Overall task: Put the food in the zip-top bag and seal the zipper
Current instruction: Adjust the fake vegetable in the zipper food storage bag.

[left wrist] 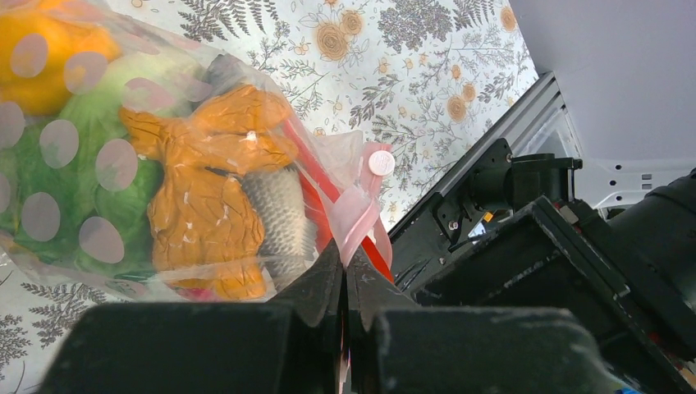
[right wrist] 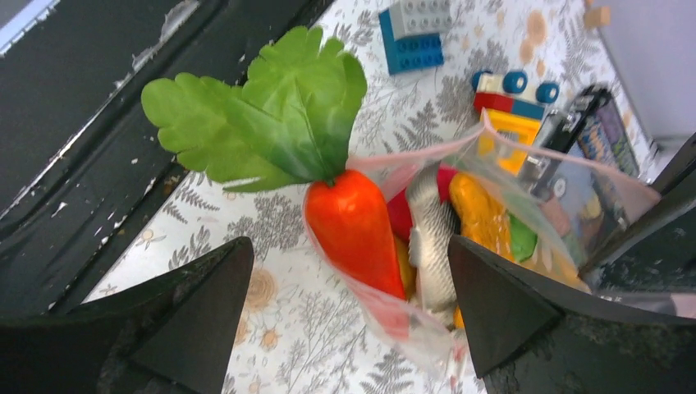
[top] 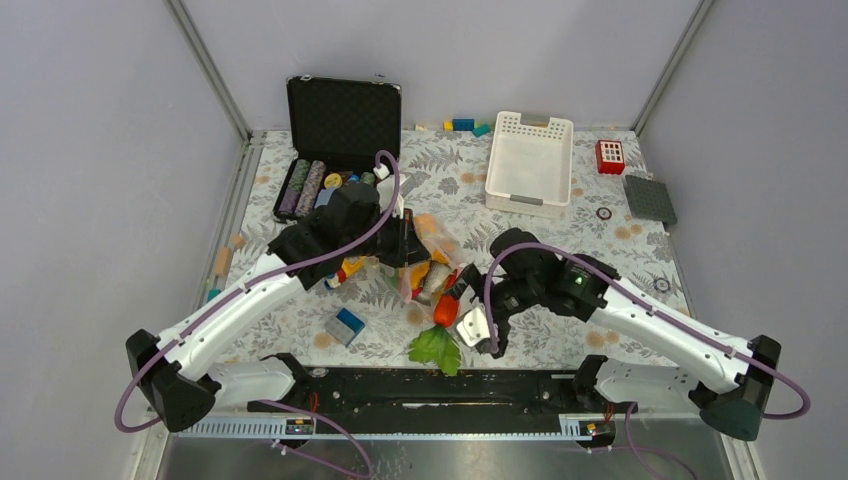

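arms (top: 232,312): white links, blk joints | cables (top: 396,190): purple | bases (top: 178,396): blk

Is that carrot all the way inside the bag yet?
No, only partly. In the right wrist view the carrot has its tip inside the open bag, while its top and green leaves stick out.

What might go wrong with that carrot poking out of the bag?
The carrot is partly inside, and its leaves lie outside the mouth, so the zipper may not close over them. The left jaws pinch only a thin edge of the bag; it might slip free when the carrot is pushed.
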Controlling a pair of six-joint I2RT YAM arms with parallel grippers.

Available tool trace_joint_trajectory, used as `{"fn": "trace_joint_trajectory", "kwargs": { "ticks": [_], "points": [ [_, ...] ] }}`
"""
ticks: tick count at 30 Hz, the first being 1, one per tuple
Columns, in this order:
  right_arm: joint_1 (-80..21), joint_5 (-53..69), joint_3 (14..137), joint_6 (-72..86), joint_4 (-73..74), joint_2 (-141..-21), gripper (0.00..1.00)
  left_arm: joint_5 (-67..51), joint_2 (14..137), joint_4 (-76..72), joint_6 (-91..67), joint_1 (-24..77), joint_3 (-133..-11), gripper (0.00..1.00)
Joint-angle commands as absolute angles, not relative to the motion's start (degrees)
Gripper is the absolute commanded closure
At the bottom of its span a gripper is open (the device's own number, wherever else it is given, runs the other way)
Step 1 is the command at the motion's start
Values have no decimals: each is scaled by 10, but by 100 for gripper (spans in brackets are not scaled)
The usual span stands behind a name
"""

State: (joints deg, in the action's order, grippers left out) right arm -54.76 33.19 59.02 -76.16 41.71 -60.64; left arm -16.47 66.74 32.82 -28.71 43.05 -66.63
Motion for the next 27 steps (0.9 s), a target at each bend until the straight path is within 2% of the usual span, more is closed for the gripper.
{"fn": "trace_joint_trajectory", "kwargs": {
  "ticks": [1, 5, 10, 14, 27],
  "points": [
    [-550, 417, 580, -759, 335, -598, 4, -186, 643, 292, -304, 429, -687, 100],
    [-551, 410, 556, -725, 263, -612, 3, -186, 640, 292, -303, 430, -686, 100],
    [-551, 392, 593, -788, 348, -664, 3, -188, 639, 296, -302, 429, -691, 100],
    [-552, 372, 608, -812, 377, -693, 8, -188, 637, 302, -299, 430, -693, 100],
    [-552, 350, 595, -731, 279, -698, 16, -192, 638, 309, -298, 429, -686, 100]
  ]
}}
